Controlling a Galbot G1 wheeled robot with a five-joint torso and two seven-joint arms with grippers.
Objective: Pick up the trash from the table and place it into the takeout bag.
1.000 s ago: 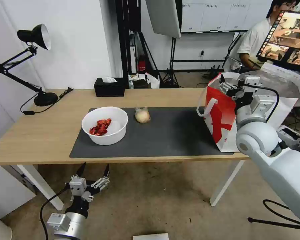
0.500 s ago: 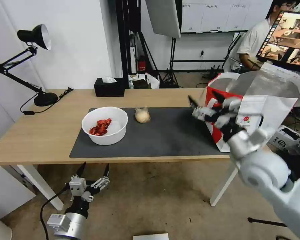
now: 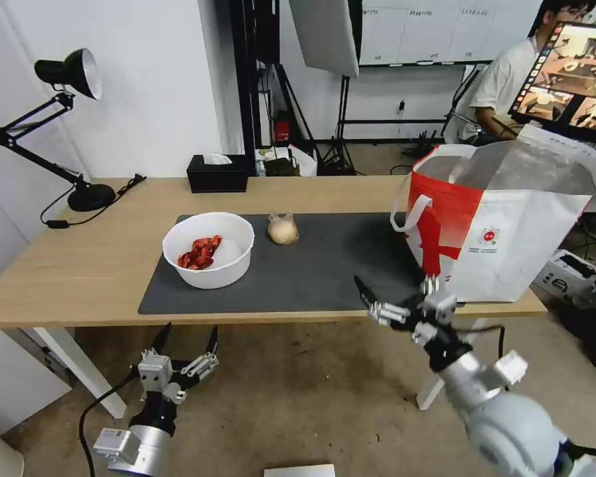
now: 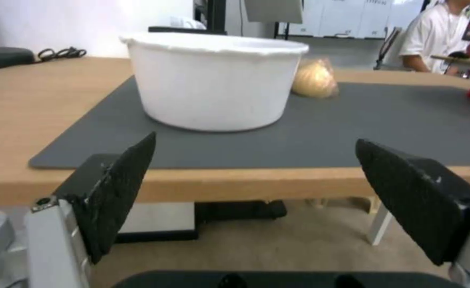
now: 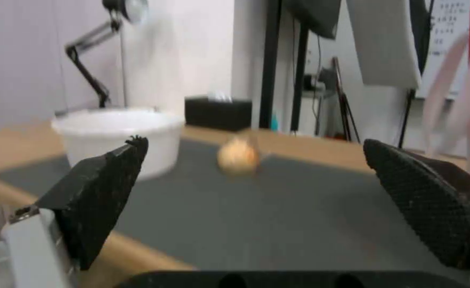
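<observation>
Down from the takeout bag (image 3: 503, 218), the right end effector (image 3: 396, 299) hangs released at lower centre, small bag (image 3: 283, 229) up-left.

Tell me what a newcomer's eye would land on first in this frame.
The takeout bag, red and white, stands open at the table's right end. On the dark mat sit a white bowl with red shells and a small bagged beige lump. The right gripper hangs open at the table's front edge; the left gripper waits open below it.

Spread left claw (image 4: 256, 200) faces white bowl (image 4: 213, 80) on mat (image 4: 352, 128).
</observation>
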